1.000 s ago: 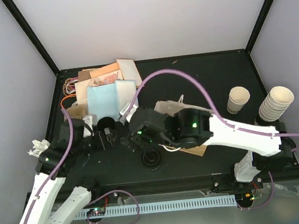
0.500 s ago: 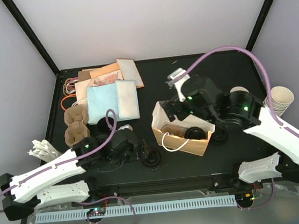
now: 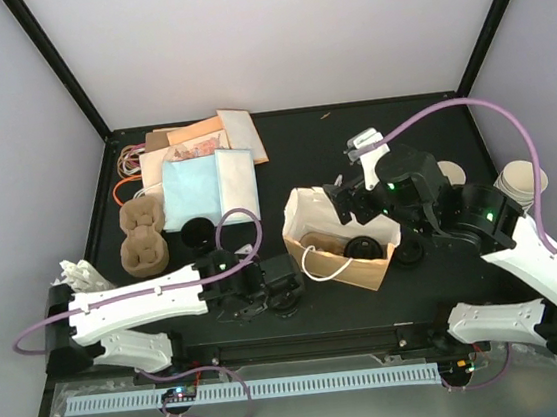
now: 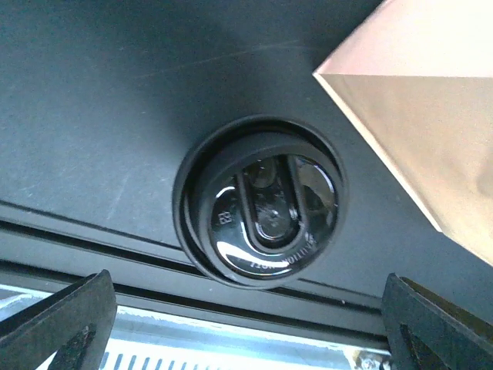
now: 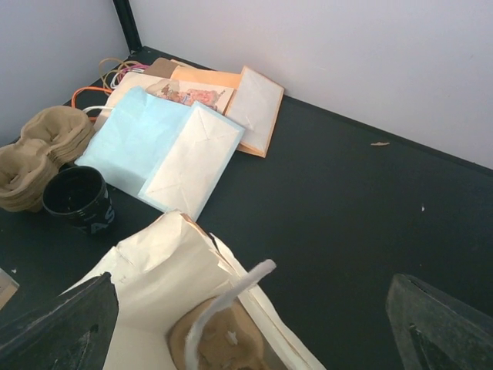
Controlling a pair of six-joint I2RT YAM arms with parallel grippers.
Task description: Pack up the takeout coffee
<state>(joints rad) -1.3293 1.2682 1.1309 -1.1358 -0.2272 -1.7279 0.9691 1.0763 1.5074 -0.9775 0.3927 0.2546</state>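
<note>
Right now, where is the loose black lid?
In the top view the lid lies near the table's front edge, just left of the paper bag's near corner, under the open left gripper.

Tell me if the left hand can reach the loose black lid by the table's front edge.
Probably yes. The left hand hangs open right above the black lid, with nothing covering it. The paper bag has a corner close beside the lid but apart from it.

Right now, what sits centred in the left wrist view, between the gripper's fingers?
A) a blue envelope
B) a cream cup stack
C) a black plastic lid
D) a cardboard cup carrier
C: the black plastic lid lies on the table below the open left gripper.
</note>
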